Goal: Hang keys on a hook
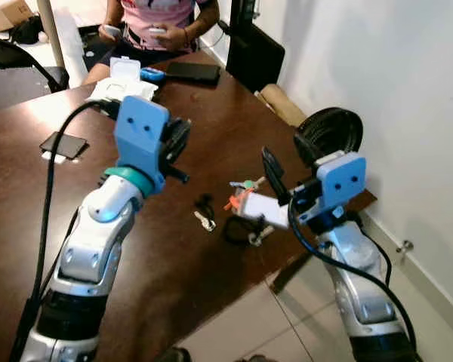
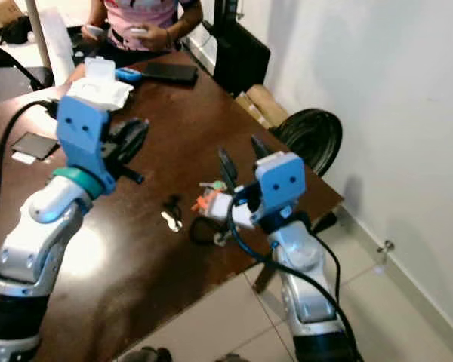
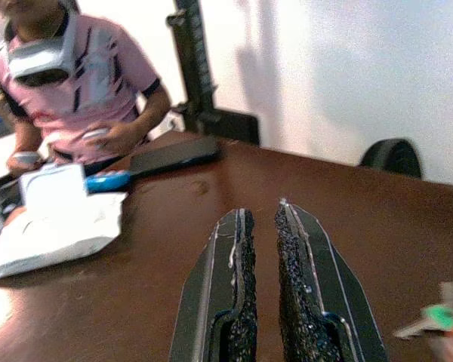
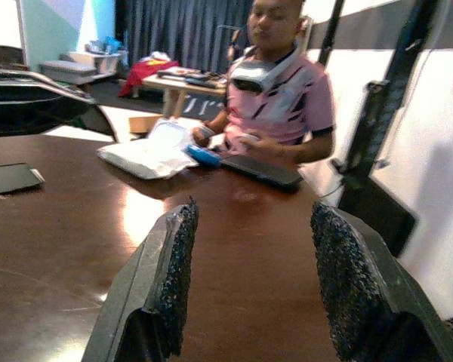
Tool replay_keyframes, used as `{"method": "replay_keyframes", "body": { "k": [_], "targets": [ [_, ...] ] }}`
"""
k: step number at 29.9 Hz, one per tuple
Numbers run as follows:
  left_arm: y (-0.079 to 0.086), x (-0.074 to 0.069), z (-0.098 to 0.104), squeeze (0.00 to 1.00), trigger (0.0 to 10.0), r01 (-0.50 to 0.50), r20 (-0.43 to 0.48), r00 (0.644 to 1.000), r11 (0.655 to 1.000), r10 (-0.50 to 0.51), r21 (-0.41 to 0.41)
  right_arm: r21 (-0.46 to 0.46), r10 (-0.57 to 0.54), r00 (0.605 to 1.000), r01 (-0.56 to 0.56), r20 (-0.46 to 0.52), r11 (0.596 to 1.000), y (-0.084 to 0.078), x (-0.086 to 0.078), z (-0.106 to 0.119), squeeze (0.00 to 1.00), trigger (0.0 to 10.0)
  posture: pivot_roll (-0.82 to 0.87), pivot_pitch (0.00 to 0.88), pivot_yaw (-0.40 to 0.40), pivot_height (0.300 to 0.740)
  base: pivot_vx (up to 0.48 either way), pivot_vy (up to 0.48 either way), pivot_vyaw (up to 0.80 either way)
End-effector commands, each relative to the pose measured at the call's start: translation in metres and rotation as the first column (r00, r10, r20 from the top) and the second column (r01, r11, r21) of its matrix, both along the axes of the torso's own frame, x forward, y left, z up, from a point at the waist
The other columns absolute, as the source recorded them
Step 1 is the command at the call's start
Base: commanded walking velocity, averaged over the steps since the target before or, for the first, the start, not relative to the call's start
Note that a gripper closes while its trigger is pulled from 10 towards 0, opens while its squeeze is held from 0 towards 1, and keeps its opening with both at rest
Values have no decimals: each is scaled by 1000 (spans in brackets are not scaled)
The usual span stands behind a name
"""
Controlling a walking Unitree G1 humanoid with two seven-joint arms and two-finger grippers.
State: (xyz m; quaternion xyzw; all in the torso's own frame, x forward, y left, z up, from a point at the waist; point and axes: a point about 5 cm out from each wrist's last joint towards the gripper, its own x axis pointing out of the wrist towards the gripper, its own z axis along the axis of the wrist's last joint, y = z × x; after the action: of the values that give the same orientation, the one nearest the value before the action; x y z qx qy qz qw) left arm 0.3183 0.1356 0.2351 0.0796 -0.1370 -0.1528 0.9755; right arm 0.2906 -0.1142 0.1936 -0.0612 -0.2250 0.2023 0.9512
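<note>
A bunch of keys (image 1: 245, 188) with green and orange tags lies on the dark brown table (image 1: 211, 121) near its right edge. A small key on a black fob (image 1: 204, 211) and a black cord loop (image 1: 238, 230) lie beside it. My right gripper (image 2: 243, 157) hovers just above and to the right of the bunch, open wide with nothing between its fingers (image 4: 174, 256). My left gripper (image 1: 177, 139) is held over the table's middle, left of the keys, shut on nothing. The green tag (image 3: 440, 317) shows past its fingers (image 3: 241, 302).
A person in a pink shirt (image 1: 162, 23) sits at the table's far end. Near them lie a white package (image 1: 124, 87), a blue object (image 1: 152, 74) and a black tablet (image 1: 192, 72). A phone (image 1: 63, 145) lies far left. A black round object (image 1: 331, 132) leans against the right wall.
</note>
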Motion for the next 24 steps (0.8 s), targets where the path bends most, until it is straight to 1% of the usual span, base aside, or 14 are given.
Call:
{"method": "replay_keyframes", "body": {
  "k": [1,8,9,11,12,13,14,17,18,19,20,21,23,24],
  "targets": [
    [-3,-1,-4,0,10000,12,-13,1000,1000,-12,11,-7,-18,1000,18,-13,1000,-7,-1,-3,0,10000,28,83,64,740,300,0,0],
    [-5,-1,-7,0,10000,34,-37,999,999,-32,33,-7,-23,1000,23,-15,1000,-7,-1,-3,0,10000,27,85,64,740,200,0,0],
    [-9,-3,-12,0,10000,99,-67,993,992,-94,76,-6,-24,1000,24,-15,1000,-7,-1,-3,0,10000,27,85,65,740,0,0,0],
    [-9,-3,-12,0,10000,99,-67,993,992,-94,76,-6,-24,1000,24,-15,1000,-7,-1,-3,0,10000,27,85,65,740,0,0,0],
    [-12,-6,-16,0,10000,160,-93,984,981,-150,113,-5,-24,1000,24,-15,1000,-7,-1,-3,0,10000,30,84,66,740,0,0,0],
    [-12,-6,-16,0,10000,160,-93,984,981,-150,113,-5,-24,1000,24,-15,1000,-7,-1,-3,0,10000,30,84,66,740,0,0,0],
    [-19,-12,-25,0,10000,272,-149,957,950,-251,149,-18,-30,999,30,-22,999,-8,0,-6,0,10000,29,82,77,740,0,0,0],
    [-19,-12,-25,0,10000,272,-149,957,950,-251,149,-18,-30,999,30,-22,999,-8,0,-6,0,10000,29,82,77,740,0,0,0],
    [-24,-15,-33,0,10000,354,-219,919,931,-328,91,-50,-38,999,36,-35,998,-10,1,-11,0,10000,24,80,82,740,0,0,0],
    [-24,-16,-41,0,10000,378,-279,886,925,-371,-30,-72,-47,998,44,-46,996,-13,2,-15,0,10000,15,79,83,740,0,0,0],
    [-22,-16,-49,0,10000,367,-322,860,919,-395,-146,-86,-55,997,50,-52,995,-16,3,-16,0,10000,11,80,82,740,0,0,0],
    [-22,-16,-49,0,10000,367,-322,860,919,-395,-146,-86,-55,997,50,-52,995,-16,3,-16,0,10000,11,80,82,740,0,0,0],
    [-15,-18,-61,0,10000,291,-376,828,892,-416,-347,-106,-54,997,48,-57,993,-20,3,-17,0,10000,15,85,67,740,0,0,0],
    [-15,-18,-61,0,10000,291,-376,828,892,-416,-347,-106,-54,997,48,-57,993,-20,3,-17,0,10000,15,85,67,740,0,0,0]
  ]
}}
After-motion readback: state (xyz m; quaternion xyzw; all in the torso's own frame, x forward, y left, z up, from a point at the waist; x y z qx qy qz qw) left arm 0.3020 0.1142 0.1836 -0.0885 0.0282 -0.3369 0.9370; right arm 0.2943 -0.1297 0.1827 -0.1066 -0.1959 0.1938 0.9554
